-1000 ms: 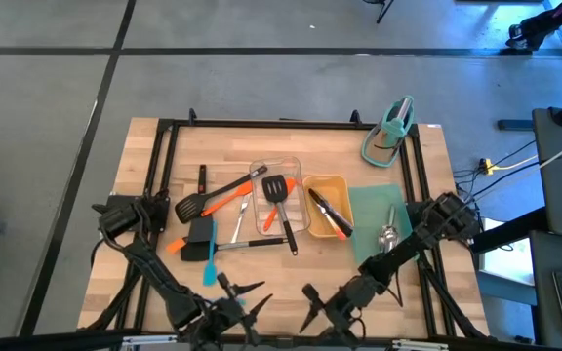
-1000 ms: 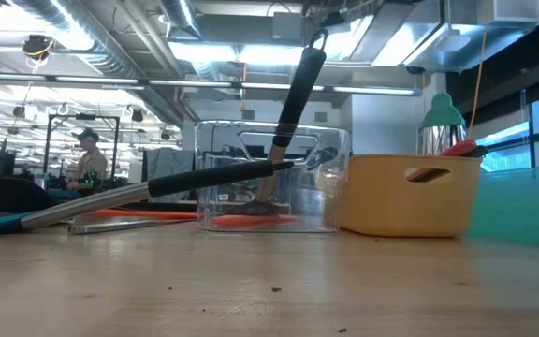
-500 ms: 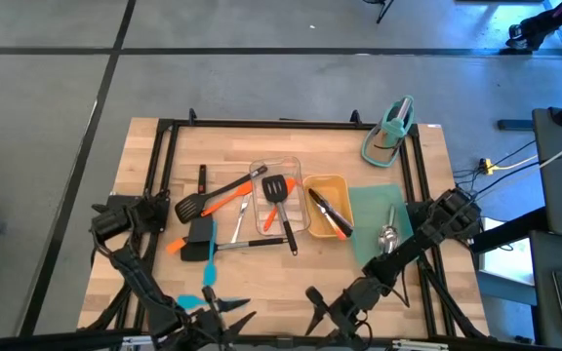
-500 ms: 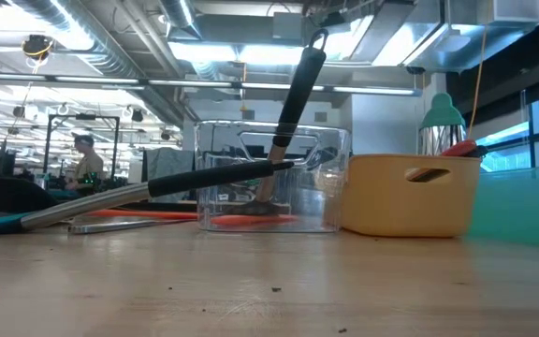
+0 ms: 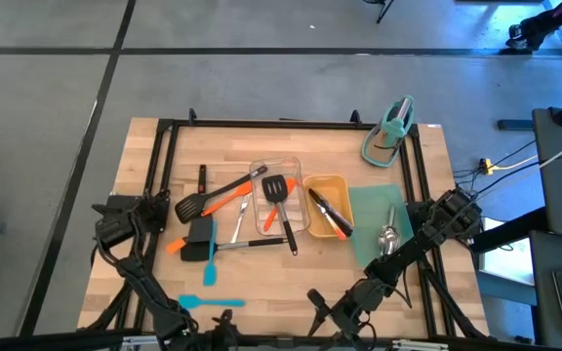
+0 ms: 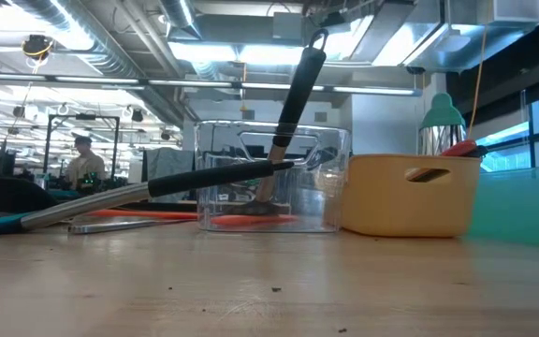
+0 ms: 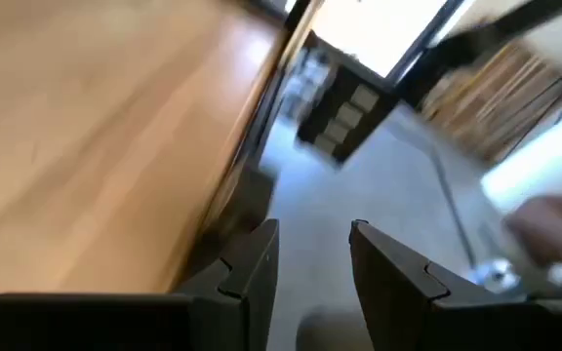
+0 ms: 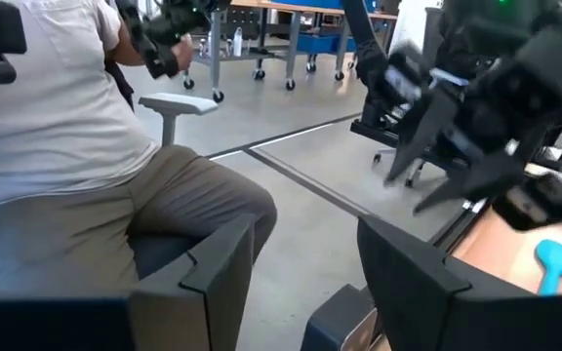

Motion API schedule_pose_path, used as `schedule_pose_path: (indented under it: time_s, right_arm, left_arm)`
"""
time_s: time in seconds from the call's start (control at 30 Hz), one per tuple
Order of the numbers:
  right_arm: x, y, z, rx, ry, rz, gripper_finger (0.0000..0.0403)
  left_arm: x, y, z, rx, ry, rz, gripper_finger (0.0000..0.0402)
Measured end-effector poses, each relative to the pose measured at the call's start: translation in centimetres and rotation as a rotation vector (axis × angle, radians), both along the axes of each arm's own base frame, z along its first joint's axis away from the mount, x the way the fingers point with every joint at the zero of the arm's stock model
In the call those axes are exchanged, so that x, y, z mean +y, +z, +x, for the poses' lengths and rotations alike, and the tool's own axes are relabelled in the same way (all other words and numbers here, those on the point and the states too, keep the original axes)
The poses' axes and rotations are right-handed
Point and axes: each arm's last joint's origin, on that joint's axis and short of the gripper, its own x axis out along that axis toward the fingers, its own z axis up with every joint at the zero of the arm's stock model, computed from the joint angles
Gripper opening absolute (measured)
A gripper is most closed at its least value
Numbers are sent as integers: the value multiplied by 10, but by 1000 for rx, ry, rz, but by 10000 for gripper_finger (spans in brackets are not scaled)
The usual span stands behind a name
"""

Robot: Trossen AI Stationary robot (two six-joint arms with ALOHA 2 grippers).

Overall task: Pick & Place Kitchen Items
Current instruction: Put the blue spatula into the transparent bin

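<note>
A light-blue spatula (image 5: 211,303) lies flat on the wood near the table's near edge; it also shows in the right wrist view as a blue spatula (image 8: 552,263). My left gripper (image 5: 224,322) is just nearer than it, at the table's near edge, open and empty (image 7: 312,263). My right gripper (image 5: 318,312) is open and empty (image 8: 305,263), raised at the near edge, right of the spatula. Black turners, orange spatulas and another blue spatula (image 5: 210,265) lie left of the clear tray (image 5: 293,168). A black slotted turner (image 5: 279,187) leans in it, handle (image 6: 298,84) over its rim.
A yellow tray (image 5: 342,183) holding tongs (image 5: 328,213) stands right of the clear tray. A green mat (image 5: 367,210) carries a steel spoon (image 5: 388,234). The teal stand (image 5: 390,132) is at the far right corner. A seated person (image 8: 76,166) is beyond the near edge.
My left gripper has drawn back toward the table's near edge and out from over the light-blue spatula, which now lies uncovered and alone on the wood near that edge. My right gripper has shifted slightly toward the near edge. The other utensils have stayed put.
</note>
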Motion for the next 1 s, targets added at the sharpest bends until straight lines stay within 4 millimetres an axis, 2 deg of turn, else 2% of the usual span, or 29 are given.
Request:
schedule_pose_path:
  time_s: [0.1, 0.27, 0.43, 0.6, 0.73, 0.87, 0.93, 1.0]
  right_arm:
    - [0, 0, 0, 16, -9, 15, 188]
    - [3, 0, -3, 26, -20, 22, 188]
    - [8, 0, -8, 21, -55, 19, 188]
    - [8, 0, -8, 21, -71, 20, 188]
    - [8, 0, -8, 31, -73, 29, 188]
    - [8, -1, -8, 35, -73, 26, 188]
    - [8, -1, -8, 35, -73, 26, 188]
    - [8, -1, -8, 37, -73, 29, 188]
  left_arm:
    - [0, -14, -9, 118, 3, -68, 113]
    - [-13, -33, -27, 234, -33, -202, 98]
    - [-24, -33, -35, 202, -72, -223, 88]
    - [-16, -36, -33, 287, -41, -129, 67]
    - [-5, -46, -39, 544, 3, -153, 40]
    - [-15, -49, -63, 732, -58, -241, 11]
    - [-22, -46, -78, 756, -56, -282, 3]
    - [-28, -36, -94, 707, -22, -300, 3]
